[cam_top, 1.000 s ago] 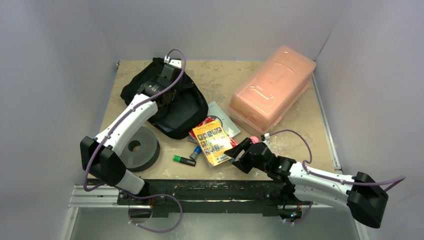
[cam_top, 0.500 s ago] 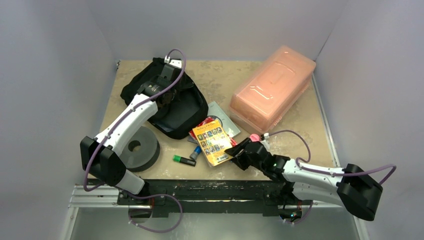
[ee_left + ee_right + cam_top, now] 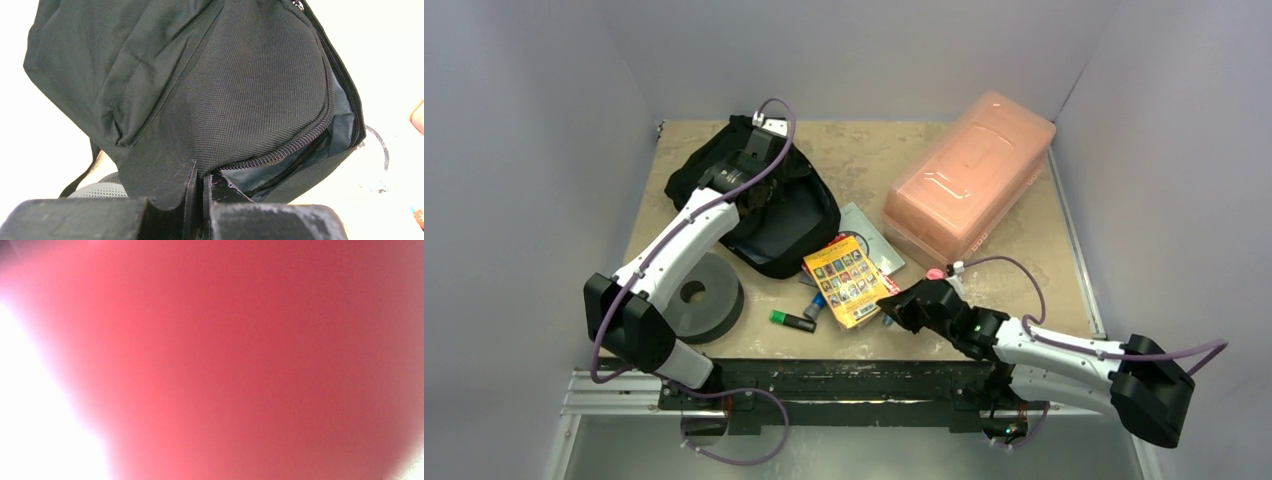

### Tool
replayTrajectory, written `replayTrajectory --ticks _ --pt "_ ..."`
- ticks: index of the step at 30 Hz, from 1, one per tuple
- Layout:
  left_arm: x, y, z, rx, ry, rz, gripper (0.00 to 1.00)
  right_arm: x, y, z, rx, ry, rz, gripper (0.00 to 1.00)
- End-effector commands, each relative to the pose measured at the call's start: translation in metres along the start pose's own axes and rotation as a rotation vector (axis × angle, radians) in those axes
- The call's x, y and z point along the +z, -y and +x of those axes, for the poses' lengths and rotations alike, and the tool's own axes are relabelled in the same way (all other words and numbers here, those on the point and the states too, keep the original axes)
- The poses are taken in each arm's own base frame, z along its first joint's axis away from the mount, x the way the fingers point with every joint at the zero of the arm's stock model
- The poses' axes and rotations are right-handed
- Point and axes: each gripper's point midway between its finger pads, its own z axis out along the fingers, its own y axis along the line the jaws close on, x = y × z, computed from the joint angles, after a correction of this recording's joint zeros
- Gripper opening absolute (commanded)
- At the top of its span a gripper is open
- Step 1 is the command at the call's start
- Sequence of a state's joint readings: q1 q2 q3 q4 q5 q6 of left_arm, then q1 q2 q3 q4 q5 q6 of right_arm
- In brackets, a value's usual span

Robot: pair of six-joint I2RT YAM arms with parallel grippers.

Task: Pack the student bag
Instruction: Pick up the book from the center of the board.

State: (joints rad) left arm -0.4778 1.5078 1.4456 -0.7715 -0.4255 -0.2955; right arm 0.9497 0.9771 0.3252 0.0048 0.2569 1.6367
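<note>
The student bag [image 3: 789,225], a black backpack, lies at the back left with its zipper open and grey lining showing [image 3: 345,130]. My left gripper [image 3: 759,193] is shut on the bag's fabric flap just beside the zipper [image 3: 202,174]. My right gripper [image 3: 892,308] sits low at the right edge of a yellow booklet [image 3: 846,278] that lies on a red packet [image 3: 890,285]. Its jaws are hidden under the gripper body. The right wrist view is filled by a blurred red surface [image 3: 250,360] pressed close to the lens.
A translucent pink box [image 3: 969,175] stands at the back right. A dark grey foam ring [image 3: 699,295] lies near the left arm's base. A green highlighter [image 3: 792,321], a blue marker [image 3: 816,303] and a grey disc sleeve [image 3: 871,226] lie around the booklet.
My right gripper moved slightly back against the booklet's right edge, and the booklet shifted slightly left and back. The left arm and the bag have not moved.
</note>
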Motion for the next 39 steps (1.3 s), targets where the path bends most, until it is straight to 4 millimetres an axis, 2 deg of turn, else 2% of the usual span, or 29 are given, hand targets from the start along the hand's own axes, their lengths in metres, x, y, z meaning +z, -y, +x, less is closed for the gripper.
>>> replayTrajectory --ticks 1,5,9,20,26,31,36,39 --pt "-0.019 -0.002 -0.024 -0.051 0.092 0.031 0.0 -0.006 -0.007 -0.01 0.01 0.046 -0.012 0.09" --pt "-0.019 -0.002 -0.024 -0.05 0.091 0.032 0.0 -0.014 -0.006 -0.008 0.006 0.025 -0.008 0.01" --pt "-0.019 -0.003 -0.025 -0.048 0.094 0.024 0.0 -0.024 -0.01 -0.008 -0.003 0.014 -0.016 0.0" --pt "-0.02 -0.007 -0.026 -0.044 0.101 0.008 0.0 -0.043 -0.054 -0.003 -0.074 -0.023 -0.115 0.0" --pt "-0.023 -0.009 -0.028 -0.04 0.11 0.004 0.0 -0.068 -0.092 0.002 -0.118 -0.048 -0.209 0.0" --pt "-0.026 -0.015 -0.031 -0.024 0.134 -0.014 0.0 -0.088 -0.138 0.002 -0.243 -0.045 -0.292 0.0" --pt "-0.033 -0.021 -0.039 0.008 0.188 -0.019 0.0 -0.094 -0.179 0.021 -0.296 -0.118 -0.401 0.0" --pt "-0.039 -0.025 -0.045 0.038 0.228 -0.019 0.0 -0.086 -0.188 0.026 -0.359 -0.127 -0.394 0.0"
